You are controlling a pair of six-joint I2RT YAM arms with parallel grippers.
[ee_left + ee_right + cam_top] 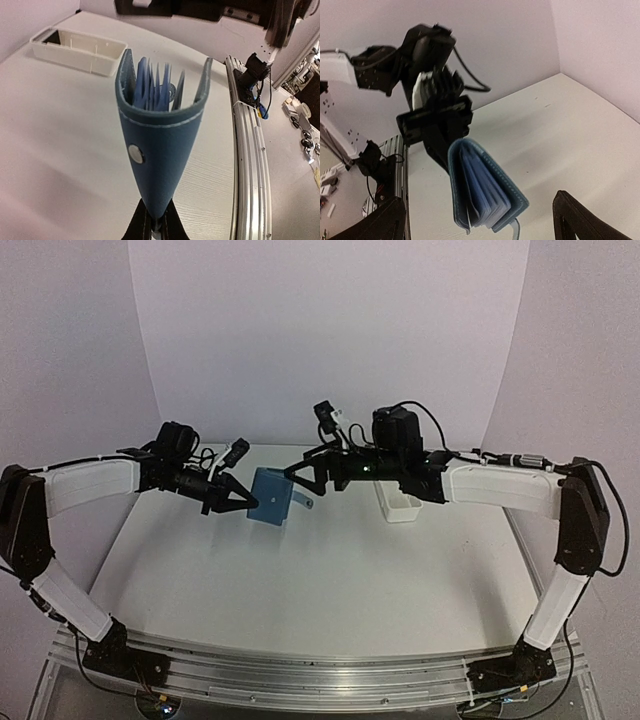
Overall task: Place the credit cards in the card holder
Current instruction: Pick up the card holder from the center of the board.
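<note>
Top external view: left gripper (246,504) is clamped on the blue holder (270,498), keeping it off the table (300,590), pockets fanned open — right gripper (293,476) just beside it, jaws spread wide. White tray (400,508) lies further right.

I see a white desk (300,590), a pale lilac backdrop (330,330) curving behind it, an aluminium rail (320,672) along its near edge.
</note>
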